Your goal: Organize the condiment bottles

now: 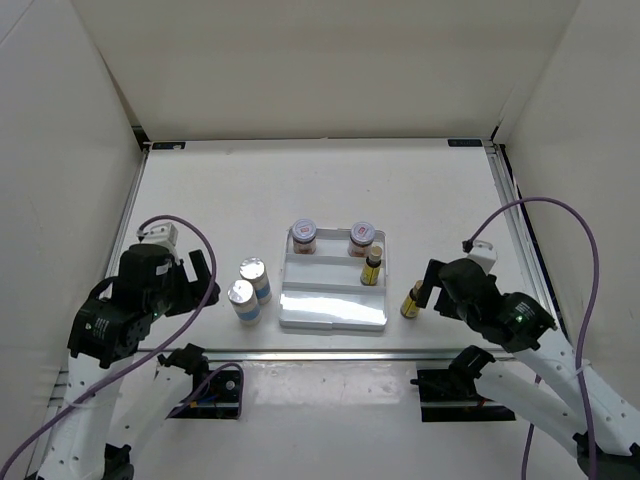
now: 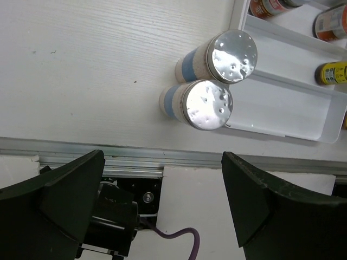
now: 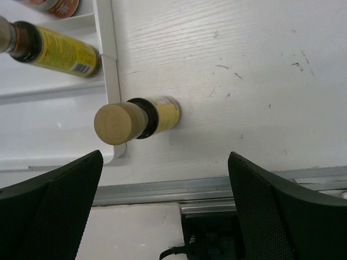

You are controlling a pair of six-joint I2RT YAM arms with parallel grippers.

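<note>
Spread wide and holding nothing: right gripper, dark fingers low and just short of the loose yellow bottle. Upright on the table, that bottle, just beside the right wall of the white tray; touching it or not, impossible to tell.

Likely step in hand: take this bottle and seat it in the tray's middle channel next to the second yellow bottle already there. To do it well, come in level and close on the yellow body below the tan cap, not on the cap itself. Keep the tray-side finger clear of the wall, or turn the wrist to close along the wall rather than across it. Lift straight up before travelling; slim and tall, so probably quick to topple.

Further out: left gripper equally wide and vacant, hanging near the front cylinder and rear cylinder, both on the table left of the tray; left jar and right jar in the back channel.
</note>
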